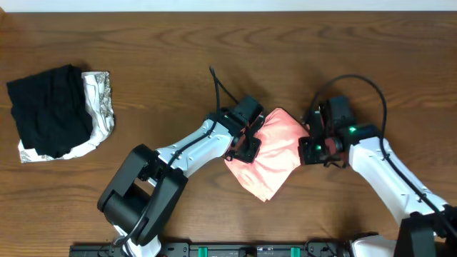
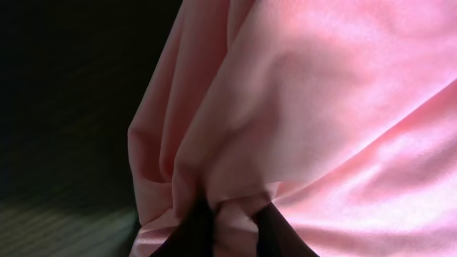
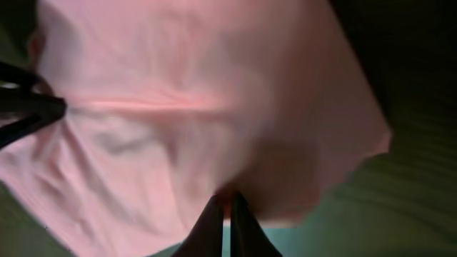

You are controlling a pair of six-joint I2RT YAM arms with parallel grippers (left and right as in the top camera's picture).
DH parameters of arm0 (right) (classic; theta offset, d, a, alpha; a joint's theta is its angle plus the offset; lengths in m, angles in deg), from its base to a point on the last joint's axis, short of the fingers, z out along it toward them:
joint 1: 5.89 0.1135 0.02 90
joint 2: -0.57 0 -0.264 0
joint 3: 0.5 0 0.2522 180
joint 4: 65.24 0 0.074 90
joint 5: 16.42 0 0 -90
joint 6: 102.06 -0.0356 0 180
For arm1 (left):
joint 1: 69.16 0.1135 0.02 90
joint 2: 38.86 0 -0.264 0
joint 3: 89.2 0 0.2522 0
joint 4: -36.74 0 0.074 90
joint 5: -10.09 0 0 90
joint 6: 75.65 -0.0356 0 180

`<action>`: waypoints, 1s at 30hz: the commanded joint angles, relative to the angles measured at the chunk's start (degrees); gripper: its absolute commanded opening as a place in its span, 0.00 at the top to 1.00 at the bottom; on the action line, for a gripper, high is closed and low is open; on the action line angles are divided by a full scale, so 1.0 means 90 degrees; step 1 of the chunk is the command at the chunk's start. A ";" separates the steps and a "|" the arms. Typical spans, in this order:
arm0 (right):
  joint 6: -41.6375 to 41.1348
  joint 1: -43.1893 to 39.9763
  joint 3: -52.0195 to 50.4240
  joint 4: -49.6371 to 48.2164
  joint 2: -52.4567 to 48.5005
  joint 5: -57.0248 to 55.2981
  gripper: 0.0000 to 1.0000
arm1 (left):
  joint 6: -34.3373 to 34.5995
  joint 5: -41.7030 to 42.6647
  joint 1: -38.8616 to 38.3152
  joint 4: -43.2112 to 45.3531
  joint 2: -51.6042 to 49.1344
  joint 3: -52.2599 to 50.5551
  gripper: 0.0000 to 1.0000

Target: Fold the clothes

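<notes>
The clothes [image 1: 273, 153], a salmon-pink T-shirt, hang bunched between my two arms near the middle of the table. My left gripper [image 1: 246, 148] is shut on the shirt's left side. In the left wrist view a fold of pink fabric [image 2: 285, 107] is pinched between the dark fingertips [image 2: 196, 232]. My right gripper [image 1: 312, 146] is shut on the right edge of the shirt. In the right wrist view the clothes [image 3: 200, 107] fill much of the frame and the thin edge sits between the nearly touching fingertips [image 3: 214, 221]. No lettering shows.
A black folded garment [image 1: 50, 111] lies on a silvery-white patterned cloth [image 1: 100, 107] at the far left of the wooden table [image 1: 214, 50]. Black cables loop above both wrists.
</notes>
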 commanded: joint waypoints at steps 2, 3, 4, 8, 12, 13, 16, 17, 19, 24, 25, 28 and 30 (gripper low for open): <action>0.0102 0.0075 -0.0474 -0.0374 -0.0114 -0.0010 0.93 | 0.0015 -0.0063 0.0044 -0.0049 0.0136 -0.0017 0.78; 0.0102 0.0075 -0.0590 -0.0491 -0.0134 -0.0007 0.93 | 0.0017 -0.0063 0.0044 -0.0051 0.0136 -0.0017 0.78; 0.0100 0.0075 -0.0733 -0.0653 -0.0177 -0.0007 0.92 | 0.0017 -0.0063 0.0044 -0.0051 0.0136 -0.0019 0.78; 0.0100 0.0075 -0.1205 -0.1382 -0.0335 -0.0007 0.89 | 0.0015 -0.0063 0.0044 -0.0070 0.0136 -0.0019 0.77; 0.0100 0.0070 -0.1333 -0.1751 -0.0406 -0.0010 0.83 | 0.0015 -0.0063 0.0044 -0.0148 0.0136 -0.0019 0.77; 0.0100 0.0070 -0.1331 -0.1819 -0.0403 -0.0015 0.81 | 0.0015 -0.0063 0.0044 -0.0175 0.0136 -0.0019 0.77; 0.0100 0.0070 -0.1321 -0.1880 -0.0403 -0.0138 0.81 | 0.0012 -0.0063 0.0044 -0.0238 0.0136 -0.0019 0.77; 0.0100 0.0070 -0.1319 -0.1872 -0.0403 -0.0151 0.81 | 0.0012 -0.0063 0.0044 -0.0260 0.0136 -0.0019 0.77; 0.0100 0.0070 -0.1309 -0.1812 -0.0391 -0.0148 0.85 | 0.0012 -0.0063 0.0044 -0.0284 0.0136 -0.0019 0.77; 0.0102 -0.0007 -0.0889 -0.1010 -0.0095 -0.0211 0.86 | 0.0015 -0.0066 0.0044 -0.0284 0.0136 -0.0019 0.77; 0.0102 -0.0041 -0.0724 -0.0748 0.0015 -0.0299 0.87 | 0.0012 -0.0066 0.0044 -0.0284 0.0136 -0.0019 0.77; 0.0102 -0.0134 -0.0078 0.0107 0.0389 -0.0828 0.86 | 0.0012 -0.0066 0.0046 -0.0279 0.0136 -0.0019 0.77; 0.0104 -0.0151 0.0398 0.0488 0.0663 -0.1066 0.87 | 0.0012 -0.0066 0.0046 -0.0279 0.0136 -0.0019 0.77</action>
